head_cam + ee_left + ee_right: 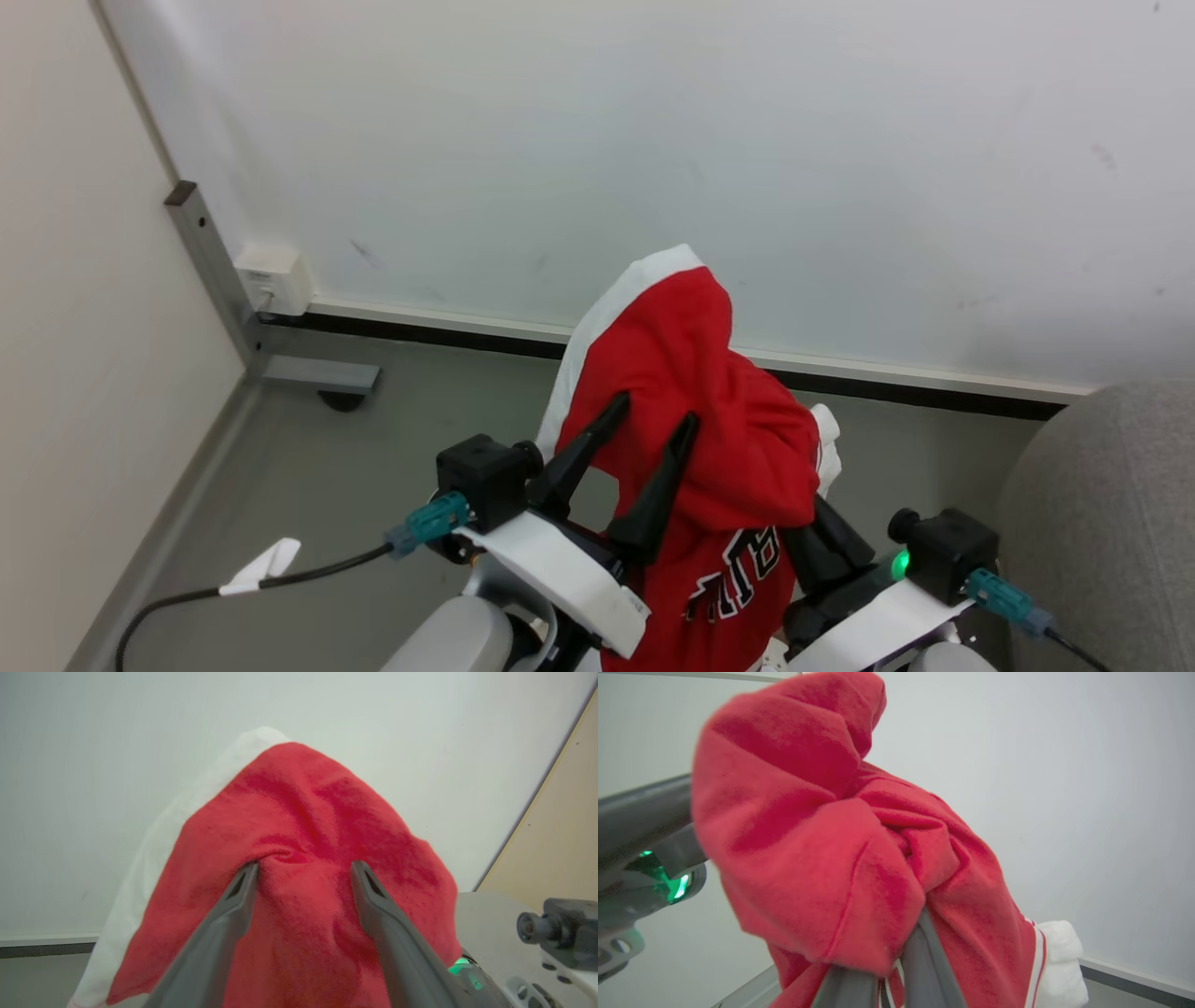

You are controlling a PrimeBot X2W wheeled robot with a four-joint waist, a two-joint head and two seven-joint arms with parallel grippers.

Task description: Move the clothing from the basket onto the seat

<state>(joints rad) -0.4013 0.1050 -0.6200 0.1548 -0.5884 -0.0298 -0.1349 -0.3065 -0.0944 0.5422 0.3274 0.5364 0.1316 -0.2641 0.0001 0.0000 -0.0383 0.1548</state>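
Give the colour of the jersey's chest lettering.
Black with white outlines, on the red jersey; the lettering shows best in the head view.

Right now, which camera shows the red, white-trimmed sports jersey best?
The head view: the red sports jersey shows most of its draped shape, white trim and black lettering. The left wrist view gives a plain red hump, white-edged; the right wrist view, bunched folds and striped trim.

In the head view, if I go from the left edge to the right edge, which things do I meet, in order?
In order: grey metal post → white wall socket → red jersey → grey seat.
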